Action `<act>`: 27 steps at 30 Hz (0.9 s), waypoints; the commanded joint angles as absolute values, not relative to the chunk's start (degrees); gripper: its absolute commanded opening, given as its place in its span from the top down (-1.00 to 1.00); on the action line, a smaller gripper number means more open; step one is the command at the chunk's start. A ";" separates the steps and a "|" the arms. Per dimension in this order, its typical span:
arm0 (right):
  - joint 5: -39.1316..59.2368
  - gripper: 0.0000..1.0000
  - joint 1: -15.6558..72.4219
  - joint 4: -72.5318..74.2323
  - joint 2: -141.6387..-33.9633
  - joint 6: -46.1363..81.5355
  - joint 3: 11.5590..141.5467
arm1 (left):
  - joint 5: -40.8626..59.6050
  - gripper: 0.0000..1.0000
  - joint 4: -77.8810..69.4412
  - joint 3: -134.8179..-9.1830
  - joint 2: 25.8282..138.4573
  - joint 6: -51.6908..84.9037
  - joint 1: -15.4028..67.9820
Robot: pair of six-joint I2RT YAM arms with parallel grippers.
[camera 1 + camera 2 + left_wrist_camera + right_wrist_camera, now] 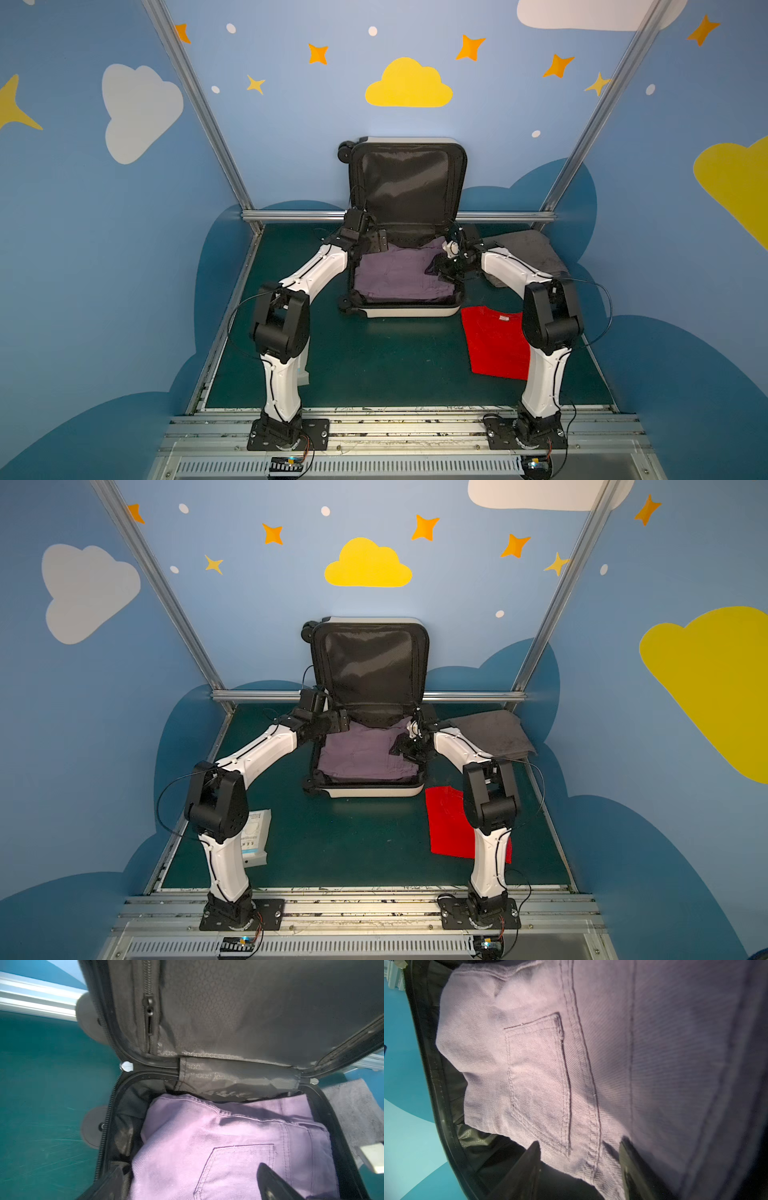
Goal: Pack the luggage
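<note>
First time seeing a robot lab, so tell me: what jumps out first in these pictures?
The open cream luggage at the back of the green table, lid propped upright, with lilac jeans folded inside. The left arm and right arm reach into it from either side, and a bright red shirt lies on the table by its near right corner.

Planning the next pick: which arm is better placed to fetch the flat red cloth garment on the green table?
Right. The flat red cloth garment lies beside the lower link of the right arm, right of the cream-white hard-shell suitcase. The left arm stands on the suitcase's other side.
</note>
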State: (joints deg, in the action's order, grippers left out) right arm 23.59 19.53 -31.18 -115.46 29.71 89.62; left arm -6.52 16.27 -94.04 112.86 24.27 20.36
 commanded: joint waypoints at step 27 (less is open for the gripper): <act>22.16 -0.21 19.47 -32.87 -114.76 29.97 87.71 | -10.27 -0.99 26.29 -103.69 124.50 24.59 20.92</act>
State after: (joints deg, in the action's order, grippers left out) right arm 23.59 19.53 -30.22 -115.46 29.74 88.97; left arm -9.96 24.45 -102.48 122.85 24.47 20.71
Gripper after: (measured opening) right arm 0.607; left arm 0.993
